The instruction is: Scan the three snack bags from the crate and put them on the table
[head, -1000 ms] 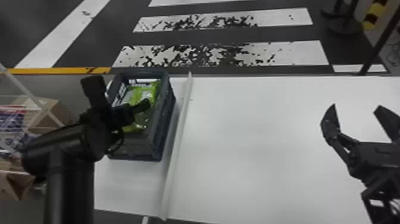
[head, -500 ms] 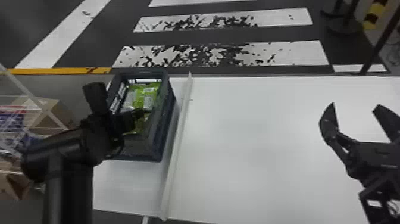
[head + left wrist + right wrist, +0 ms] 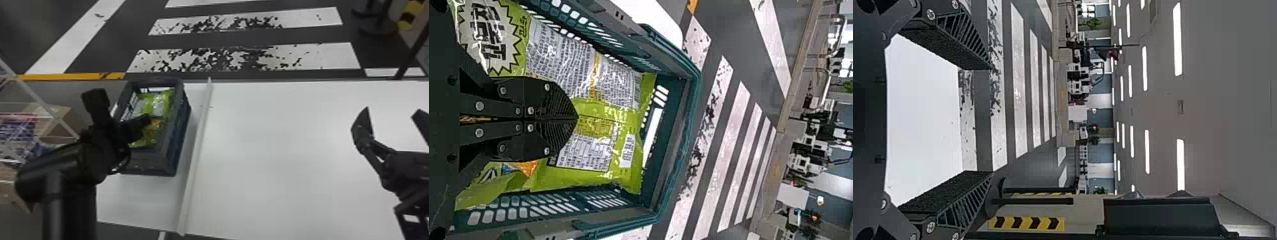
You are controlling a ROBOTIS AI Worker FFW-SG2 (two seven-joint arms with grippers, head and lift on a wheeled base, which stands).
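White table [image 3: 287,159], striped floor [image 3: 242,57] beyond. Green snack bags [image 3: 156,103] in crate [image 3: 145,159]; long axes follow its length, crimped end [image 3: 644,145] toward the far wall. Left gripper [image 3: 146,119] above them, fingers together; right gripper [image 3: 392,111] spread over table. Left wrist view: starburst [image 3: 489,35] on one bag. Right wrist view: ceiling lights [image 3: 1177,40].

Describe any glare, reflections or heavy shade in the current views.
Head view: the white table carries a soft, pale sheen, while the left arm is near black with little surface detail. Left wrist view: small white glints on the wrinkled film of the snack bags. Right wrist view: ceiling lights burn out to white.
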